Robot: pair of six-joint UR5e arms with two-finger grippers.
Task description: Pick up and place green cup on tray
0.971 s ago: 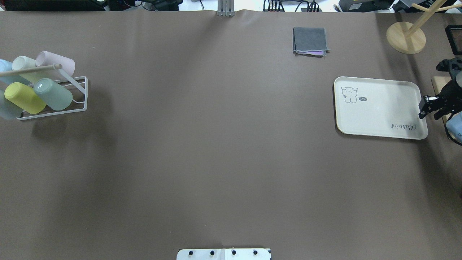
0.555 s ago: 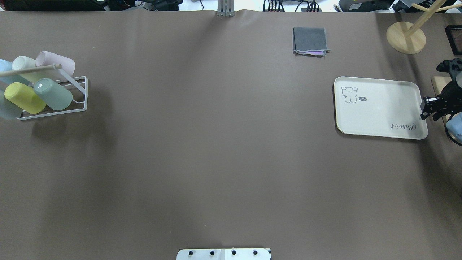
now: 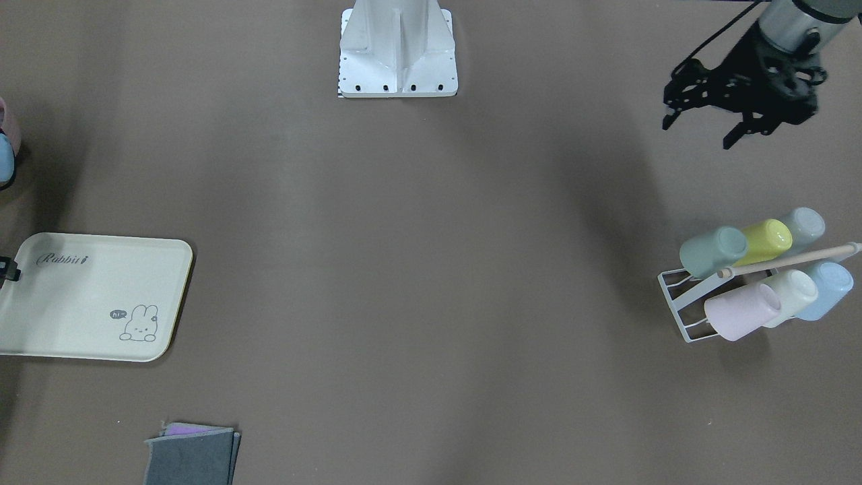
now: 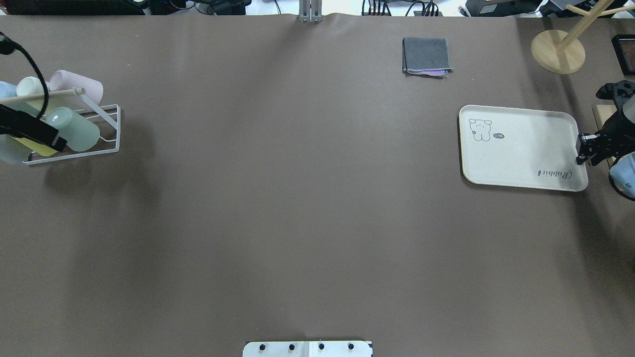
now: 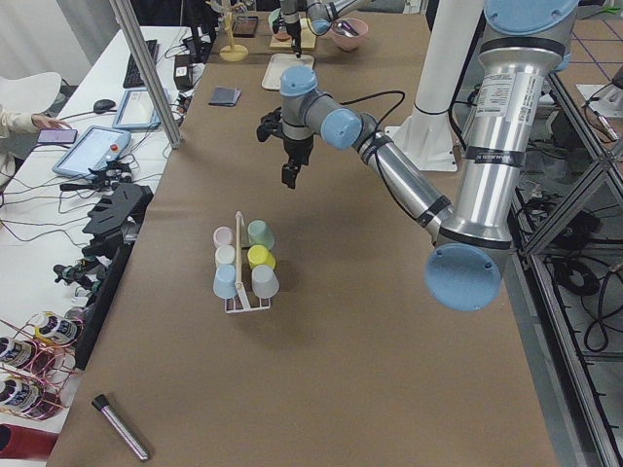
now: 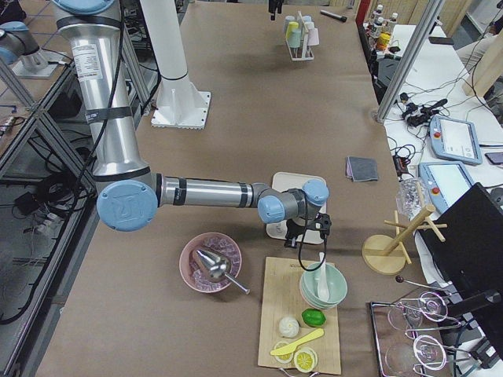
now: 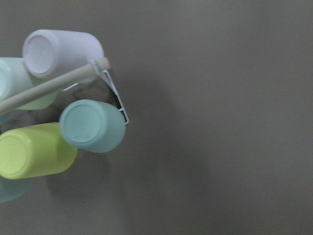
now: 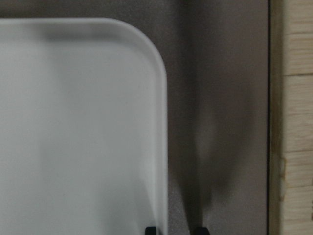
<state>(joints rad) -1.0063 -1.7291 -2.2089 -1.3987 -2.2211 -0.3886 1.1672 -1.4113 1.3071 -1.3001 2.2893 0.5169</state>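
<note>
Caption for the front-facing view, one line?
Left gripper, jaws open, hovers short of the wire rack where the green cup lies; the tray sits at the opposite end.

So the green cup [image 4: 74, 130] is a plain little mint tumbler, no handle, matte plastic. It's parked upside down at a slant on the white wire rack [image 4: 118, 130], base up, at the end of its row. The tray [image 4: 526, 153] is cream with rounded corners, a raised rim, a bunny doodle and "Rabbit" script. It lies flat, way down the table from that rack.
</note>
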